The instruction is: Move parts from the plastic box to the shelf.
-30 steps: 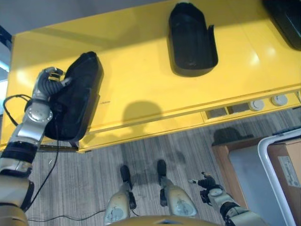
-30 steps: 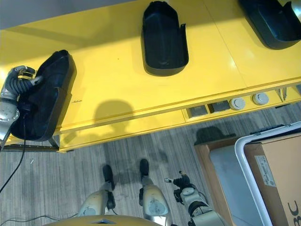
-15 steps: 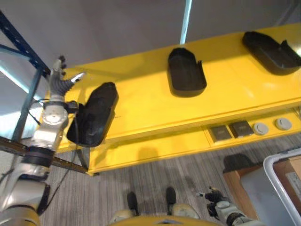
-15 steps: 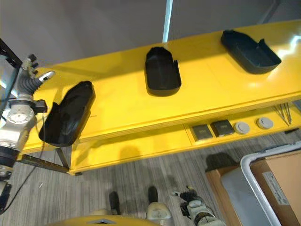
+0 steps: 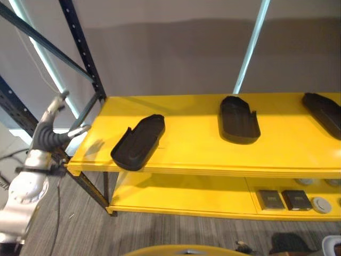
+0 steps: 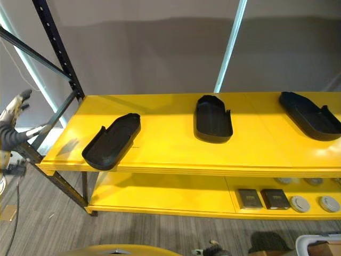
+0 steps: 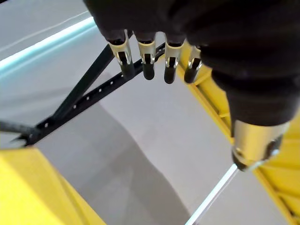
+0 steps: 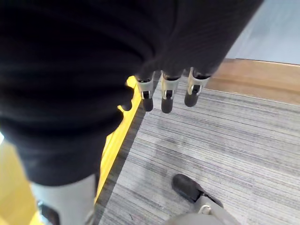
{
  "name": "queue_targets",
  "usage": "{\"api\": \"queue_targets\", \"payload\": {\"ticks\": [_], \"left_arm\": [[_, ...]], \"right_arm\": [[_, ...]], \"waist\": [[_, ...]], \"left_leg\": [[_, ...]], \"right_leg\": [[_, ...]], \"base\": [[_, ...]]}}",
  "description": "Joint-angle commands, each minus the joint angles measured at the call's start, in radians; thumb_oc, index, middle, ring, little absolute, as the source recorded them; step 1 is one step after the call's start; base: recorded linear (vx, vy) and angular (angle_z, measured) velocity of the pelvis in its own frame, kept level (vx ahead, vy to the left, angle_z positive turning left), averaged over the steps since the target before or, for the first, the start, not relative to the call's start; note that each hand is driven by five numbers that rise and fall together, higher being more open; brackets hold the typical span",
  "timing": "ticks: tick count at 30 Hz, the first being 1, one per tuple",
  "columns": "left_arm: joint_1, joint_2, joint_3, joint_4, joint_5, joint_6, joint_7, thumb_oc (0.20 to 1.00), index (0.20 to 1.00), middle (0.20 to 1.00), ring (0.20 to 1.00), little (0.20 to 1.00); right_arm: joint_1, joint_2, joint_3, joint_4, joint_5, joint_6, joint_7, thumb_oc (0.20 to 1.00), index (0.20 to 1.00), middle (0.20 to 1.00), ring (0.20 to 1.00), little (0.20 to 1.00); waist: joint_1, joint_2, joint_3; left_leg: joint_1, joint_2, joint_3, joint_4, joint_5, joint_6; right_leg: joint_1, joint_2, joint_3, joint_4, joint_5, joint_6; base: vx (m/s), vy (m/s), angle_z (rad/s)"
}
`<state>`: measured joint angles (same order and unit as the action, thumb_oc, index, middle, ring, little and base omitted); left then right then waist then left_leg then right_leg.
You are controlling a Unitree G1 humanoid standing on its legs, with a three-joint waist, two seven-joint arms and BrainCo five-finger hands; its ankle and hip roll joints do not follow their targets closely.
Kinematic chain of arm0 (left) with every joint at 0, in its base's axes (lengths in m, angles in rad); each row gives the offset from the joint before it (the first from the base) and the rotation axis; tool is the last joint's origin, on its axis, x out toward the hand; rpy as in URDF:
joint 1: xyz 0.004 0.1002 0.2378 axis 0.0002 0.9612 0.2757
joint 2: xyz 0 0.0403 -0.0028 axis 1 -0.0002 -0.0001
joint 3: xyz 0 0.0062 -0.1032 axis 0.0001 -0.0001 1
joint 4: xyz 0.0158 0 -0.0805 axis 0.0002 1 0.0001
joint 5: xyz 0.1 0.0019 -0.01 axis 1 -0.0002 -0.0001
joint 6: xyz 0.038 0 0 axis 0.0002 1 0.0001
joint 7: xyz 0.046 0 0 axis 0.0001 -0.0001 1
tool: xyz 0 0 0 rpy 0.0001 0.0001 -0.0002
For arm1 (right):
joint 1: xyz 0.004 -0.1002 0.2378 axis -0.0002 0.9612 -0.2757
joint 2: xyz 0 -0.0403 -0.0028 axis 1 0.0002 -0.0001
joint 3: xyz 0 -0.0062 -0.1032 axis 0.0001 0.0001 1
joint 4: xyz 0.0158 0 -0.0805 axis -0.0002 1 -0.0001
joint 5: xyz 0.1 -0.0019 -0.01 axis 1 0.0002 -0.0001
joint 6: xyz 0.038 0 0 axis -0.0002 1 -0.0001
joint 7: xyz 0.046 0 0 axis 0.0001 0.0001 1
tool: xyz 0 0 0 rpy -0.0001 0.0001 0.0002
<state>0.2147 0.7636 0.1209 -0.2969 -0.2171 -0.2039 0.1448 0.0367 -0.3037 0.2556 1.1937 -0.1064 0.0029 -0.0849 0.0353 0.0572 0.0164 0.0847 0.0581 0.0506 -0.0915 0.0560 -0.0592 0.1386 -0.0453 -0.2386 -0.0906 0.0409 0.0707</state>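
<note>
Your third black part [image 5: 325, 113], at 3 o'clock on the glossy yellow shelf [image 5: 192, 149], is cut off by the edge. Two more moulded, matte, tray-like parts lie in full: one [image 5: 137, 142] at 9 o'clock near the front lip, one [image 5: 239, 119] at centre. Left hand [image 5: 53, 133] hangs beyond the shelf's 9 o'clock end, fingers straight, empty. Right hand [image 8: 165, 89] over grey ribbed floor, fingers relaxed, empty.

Three parts on the shelf [image 6: 176, 154] top: left part [image 6: 111, 141], middle part [image 6: 213, 118], right part [image 6: 310, 115], left hand [image 5: 50, 136] beside the shelf's left end
</note>
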Motion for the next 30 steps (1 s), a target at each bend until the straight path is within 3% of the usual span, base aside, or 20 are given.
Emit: {"api": "queue_targets", "payload": {"ticks": [1, 8, 19, 30], "left_arm": [[-0.068, -0.037, -0.035, 0.015, -0.053, -0.047, -0.073, 0.200, 0.200, 0.200, 0.200, 0.200], [-0.020, -0.176, -0.114, 0.060, -0.064, -0.023, -0.104, 0.200, 0.200, 0.200, 0.200, 0.200], [-0.054, -0.164, -0.219, 0.155, 0.057, 0.012, -0.124, 0.200, 0.200, 0.200, 0.200, 0.200], [-0.125, -0.159, -0.239, 0.191, 0.102, 0.026, -0.125, 0.200, 0.200, 0.200, 0.200, 0.200]], "right_arm": [[-0.096, 0.044, 0.070, 0.044, -0.091, -0.018, 0.035, 1.000, 1.000, 1.000, 1.000, 1.000], [-0.156, 0.084, 0.067, 0.007, -0.052, -0.033, 0.013, 1.000, 1.000, 1.000, 1.000, 1.000], [-0.131, 0.088, 0.055, 0.016, -0.041, -0.024, 0.000, 1.000, 1.000, 1.000, 1.000, 1.000], [-0.089, 0.067, 0.013, 0.048, -0.033, -0.008, -0.007, 1.000, 1.000, 1.000, 1.000, 1.000]], "waist": [[-0.012, -0.060, 0.044], [0.011, -0.089, 0.057], [-0.031, -0.092, 0.082], [-0.082, -0.096, 0.098]], "left_leg": [[0.081, -0.011, -0.020, 0.004, -0.127, 0.010], [0.045, -0.013, -0.033, 0.004, -0.117, 0.020], [0.003, -0.007, 0.007, 0.004, -0.110, 0.022], [-0.024, 0.005, 0.071, 0.004, -0.116, 0.019]], "right_leg": [[0.036, -0.038, -0.010, 0.021, -0.108, 0.040], [0.002, -0.043, -0.015, 0.026, -0.095, 0.039], [-0.065, -0.026, 0.040, 0.010, -0.068, 0.043], [-0.129, -0.007, 0.099, 0.003, -0.056, 0.046]], "base": [[-0.02, 0.013, 0.09], [-0.05, 0.010, 0.10], [0.00, 0.006, -0.12], [0.01, -0.016, -0.25]]}}
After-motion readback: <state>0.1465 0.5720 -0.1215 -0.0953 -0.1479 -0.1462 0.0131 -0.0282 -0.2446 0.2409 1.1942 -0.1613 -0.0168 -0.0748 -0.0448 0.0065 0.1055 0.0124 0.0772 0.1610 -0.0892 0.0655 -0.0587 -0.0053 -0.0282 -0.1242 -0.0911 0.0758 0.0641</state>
